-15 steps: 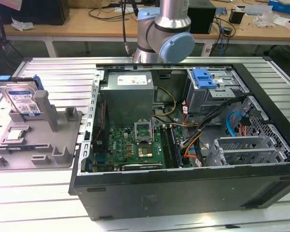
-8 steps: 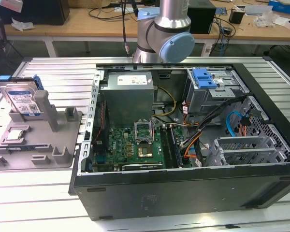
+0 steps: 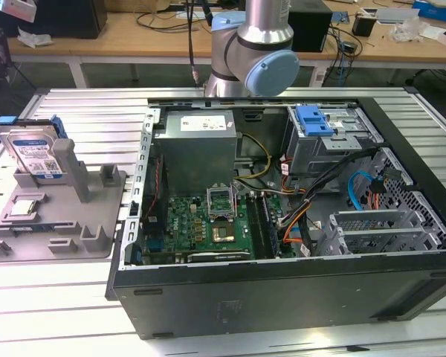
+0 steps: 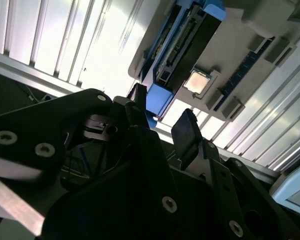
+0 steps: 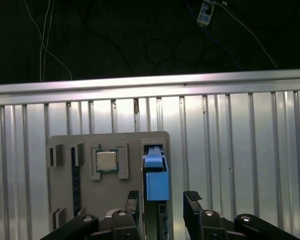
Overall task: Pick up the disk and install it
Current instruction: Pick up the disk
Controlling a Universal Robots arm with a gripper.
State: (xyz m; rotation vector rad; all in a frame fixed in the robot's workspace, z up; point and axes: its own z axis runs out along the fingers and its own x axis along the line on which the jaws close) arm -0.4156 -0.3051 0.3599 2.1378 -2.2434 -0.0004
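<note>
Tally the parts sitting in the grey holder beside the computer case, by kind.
Disk: 1
Processor chip: 1
Dark strip in the long slot, likely a memory stick: 1
Total: 3

My claw (image 5: 163,197) is matt black. Ahead of it, the disk (image 3: 30,145) is silver metal with a paper label (image 3: 39,158), framed in smooth blue plastic. Its holder (image 3: 59,216) is matt grey plastic, and the ribbed tabletop (image 3: 89,111) is bare, shiny metal.
</note>
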